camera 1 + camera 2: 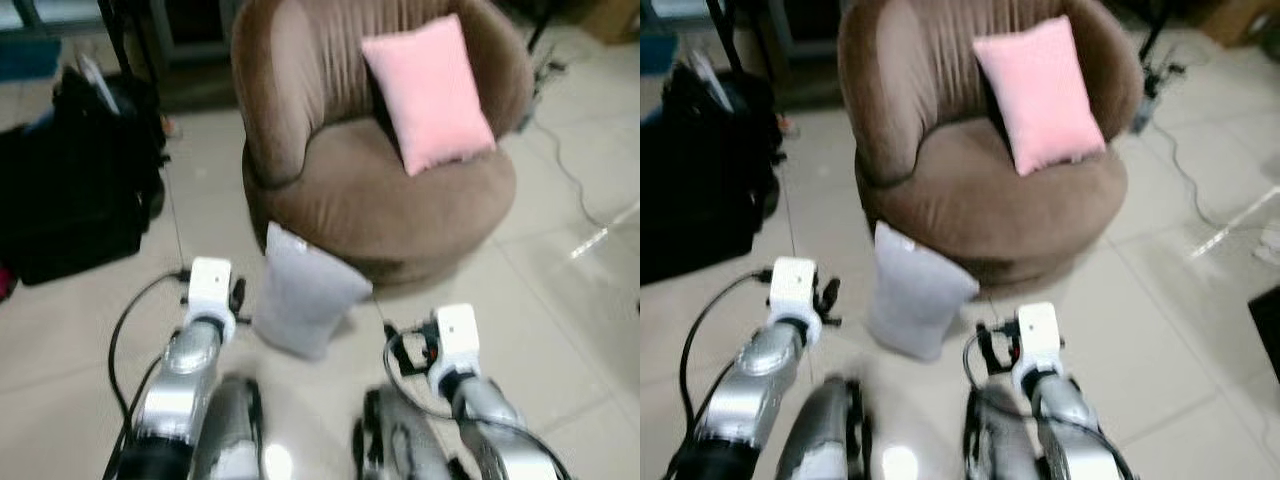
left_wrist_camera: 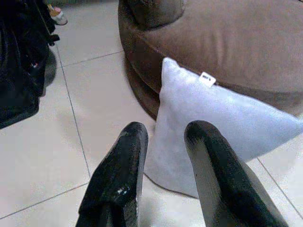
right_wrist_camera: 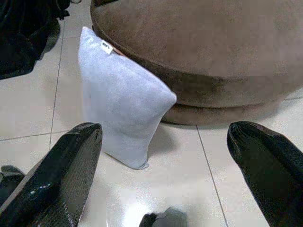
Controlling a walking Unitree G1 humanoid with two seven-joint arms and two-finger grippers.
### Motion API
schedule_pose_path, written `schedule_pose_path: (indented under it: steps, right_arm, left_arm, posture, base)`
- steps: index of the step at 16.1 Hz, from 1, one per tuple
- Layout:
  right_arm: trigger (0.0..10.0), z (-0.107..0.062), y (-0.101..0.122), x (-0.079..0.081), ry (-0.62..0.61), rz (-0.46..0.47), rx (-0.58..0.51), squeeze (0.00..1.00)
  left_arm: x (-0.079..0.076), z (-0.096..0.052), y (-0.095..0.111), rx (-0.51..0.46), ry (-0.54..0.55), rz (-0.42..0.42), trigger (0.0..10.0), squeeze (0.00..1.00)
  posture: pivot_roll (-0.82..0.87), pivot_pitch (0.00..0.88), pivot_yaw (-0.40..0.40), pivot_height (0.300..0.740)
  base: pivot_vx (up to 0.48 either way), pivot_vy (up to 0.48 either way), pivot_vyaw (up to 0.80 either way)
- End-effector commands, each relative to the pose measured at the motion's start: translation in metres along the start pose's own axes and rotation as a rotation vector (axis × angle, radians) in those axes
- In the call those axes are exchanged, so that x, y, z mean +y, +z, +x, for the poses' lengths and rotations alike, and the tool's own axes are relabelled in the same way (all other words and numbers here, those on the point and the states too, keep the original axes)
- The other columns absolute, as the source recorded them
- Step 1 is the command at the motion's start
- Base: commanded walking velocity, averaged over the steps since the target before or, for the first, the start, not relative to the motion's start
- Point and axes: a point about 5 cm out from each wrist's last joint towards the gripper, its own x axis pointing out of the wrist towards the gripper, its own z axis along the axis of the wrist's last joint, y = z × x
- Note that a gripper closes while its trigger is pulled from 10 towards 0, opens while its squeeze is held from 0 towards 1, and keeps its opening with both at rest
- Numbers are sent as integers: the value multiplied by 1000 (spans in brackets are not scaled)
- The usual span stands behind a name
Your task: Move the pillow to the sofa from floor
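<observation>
A pale grey pillow (image 1: 303, 290) stands on the floor, leaning against the front base of a round brown sofa chair (image 1: 330, 180). A pink pillow (image 1: 428, 92) rests upright against the chair's backrest. Both arms reach forward low over the tiles. My left gripper (image 2: 165, 156) is open, its fingers a short way in front of the grey pillow (image 2: 218, 123) with nothing between them. My right gripper (image 3: 165, 156) is wide open, facing the same grey pillow (image 3: 120, 101) and the chair's base (image 3: 222, 94), apart from both.
A black bag (image 1: 70, 180) lies on the floor at the left. A cable (image 1: 565, 165) runs across the tiles right of the chair. Pale tiled floor (image 1: 560, 320) lies open on the right and in front.
</observation>
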Motion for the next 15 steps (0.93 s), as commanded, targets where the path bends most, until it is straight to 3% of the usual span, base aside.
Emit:
schedule_pose_path:
  steps: [1,5,11,15]
  right_arm:
    - [10000,-3,-5,-6,-20,-13,30,0]
    - [10000,-4,-7,-5,-20,-4,38,0]
    - [10000,-8,-9,-5,-19,-8,49,0]
    - [10000,-9,-11,-4,-20,-7,54,0]
  left_arm:
    - [-3,-1,-4,19,-6,-9,10000,0]
    - [-3,-3,-7,26,-2,-12,10000,0]
    - [-1,-4,-9,34,6,30,10000,0]
    - [-4,-4,-9,22,-27,15,10000,0]
  posture:
    - [-112,190,-72,615]
    - [-112,198,-74,590]
    - [-117,205,-74,590]
    - [-122,203,-70,590]
  base:
    - [0,0,0]
    - [0,0,0]
    - [0,0,0]
    - [120,0,0]
